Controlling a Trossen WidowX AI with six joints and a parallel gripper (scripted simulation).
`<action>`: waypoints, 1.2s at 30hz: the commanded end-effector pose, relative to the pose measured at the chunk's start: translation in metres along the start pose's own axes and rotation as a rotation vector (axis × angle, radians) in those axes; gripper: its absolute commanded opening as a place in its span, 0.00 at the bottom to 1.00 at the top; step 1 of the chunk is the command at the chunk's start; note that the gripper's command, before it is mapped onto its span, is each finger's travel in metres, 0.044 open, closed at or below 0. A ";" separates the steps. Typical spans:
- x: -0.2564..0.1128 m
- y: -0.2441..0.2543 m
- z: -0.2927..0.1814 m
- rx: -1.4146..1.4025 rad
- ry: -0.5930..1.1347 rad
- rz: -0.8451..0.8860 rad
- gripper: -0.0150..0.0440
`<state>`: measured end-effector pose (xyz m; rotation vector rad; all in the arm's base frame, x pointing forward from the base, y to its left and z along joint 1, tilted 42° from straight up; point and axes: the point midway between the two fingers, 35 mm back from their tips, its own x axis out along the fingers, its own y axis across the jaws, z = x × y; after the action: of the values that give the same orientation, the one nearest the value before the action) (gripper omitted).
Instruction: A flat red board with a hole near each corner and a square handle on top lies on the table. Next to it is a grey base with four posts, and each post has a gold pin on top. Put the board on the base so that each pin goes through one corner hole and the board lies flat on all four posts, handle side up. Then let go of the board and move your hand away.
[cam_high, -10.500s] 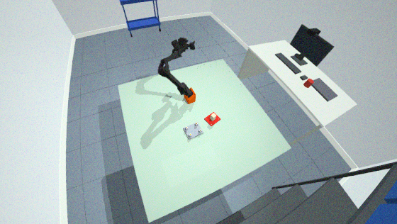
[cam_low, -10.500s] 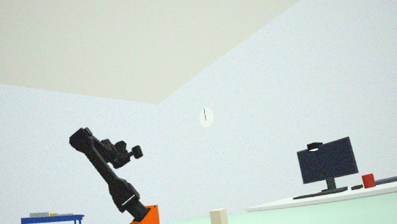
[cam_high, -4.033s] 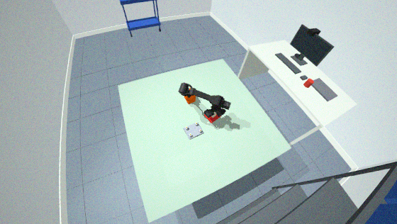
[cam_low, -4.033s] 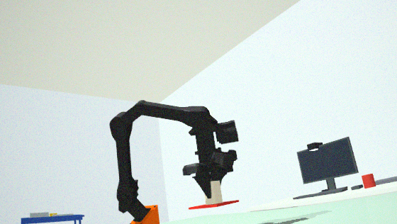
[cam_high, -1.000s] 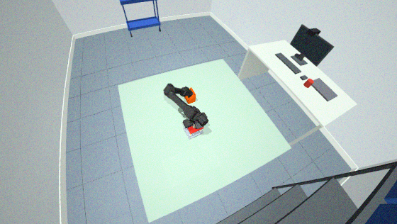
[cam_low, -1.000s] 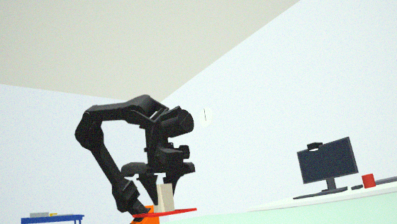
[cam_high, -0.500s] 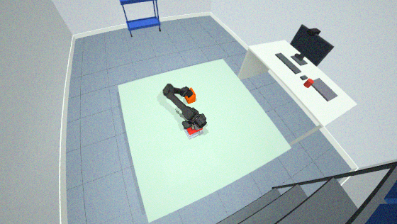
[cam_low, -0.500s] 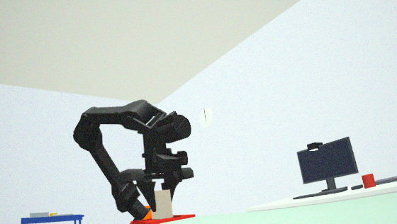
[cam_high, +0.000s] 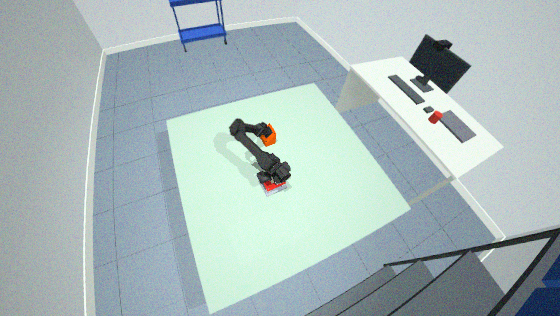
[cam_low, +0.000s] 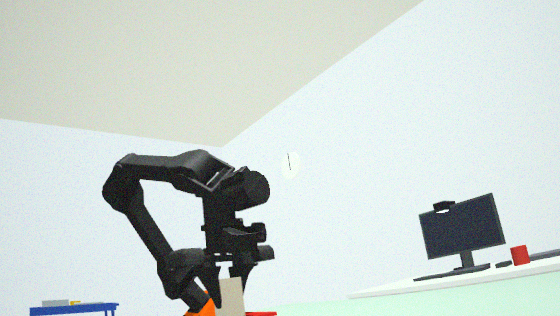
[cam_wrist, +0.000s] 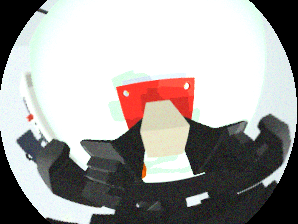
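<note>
The board (cam_high: 274, 185) (cam_low: 261, 314) (cam_wrist: 131, 104) is flat and red, handle side up, with two corner holes visible, both showing pale through them; its square, beige handle (cam_low: 232, 297) (cam_wrist: 164, 129) stands upright, held between the fingers of the claw (cam_low: 231, 300) (cam_wrist: 165, 135). The base (cam_high: 270, 194), pale grey, lies on the table (cam_high: 240, 240) beneath the board, one edge showing beyond it in the top view. Posts and pins cannot be made out, and whether the board touches the base cannot be determined.
</note>
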<state>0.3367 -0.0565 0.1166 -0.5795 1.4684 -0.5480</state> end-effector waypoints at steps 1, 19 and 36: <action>-0.001 0.000 0.000 -0.002 -0.002 -0.001 0.25; 0.004 0.000 0.001 -0.004 -0.002 0.000 0.25; 0.010 0.000 0.000 0.001 -0.001 0.001 0.30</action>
<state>0.3373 -0.0634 0.1093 -0.5779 1.4676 -0.5472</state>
